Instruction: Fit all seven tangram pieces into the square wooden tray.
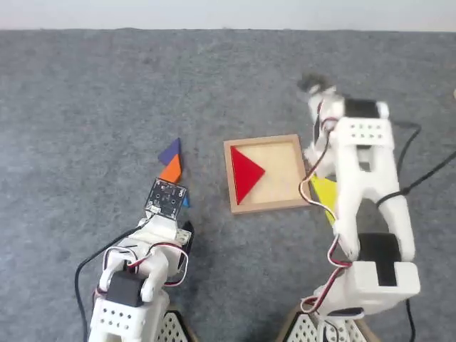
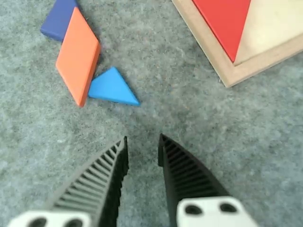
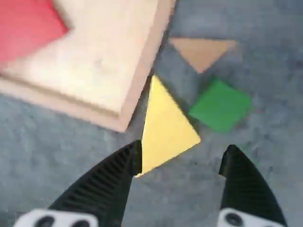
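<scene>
The square wooden tray point(image 1: 292, 203) lies mid-table with a red triangle point(image 1: 246, 172) in its left half. My left gripper point(image 2: 142, 144) is open by a narrow gap and hovers over bare carpet. A small blue triangle point(image 2: 111, 88), an orange parallelogram point(image 2: 77, 53) and a dark blue piece point(image 2: 57, 19) lie just beyond it. My right gripper point(image 3: 183, 158) is open wide beside the tray's edge point(image 3: 138, 90). A yellow triangle point(image 3: 165, 125) lies between its fingers. Past it lie a green square point(image 3: 220, 104) and a tan triangle point(image 3: 201, 51).
Grey carpet covers the table. The left arm point(image 1: 142, 263) stands at the front left and the right arm point(image 1: 363, 178) at the front right, covering most of the yellow triangle point(image 1: 325, 192). The tray's right half point(image 1: 281, 171) is bare wood.
</scene>
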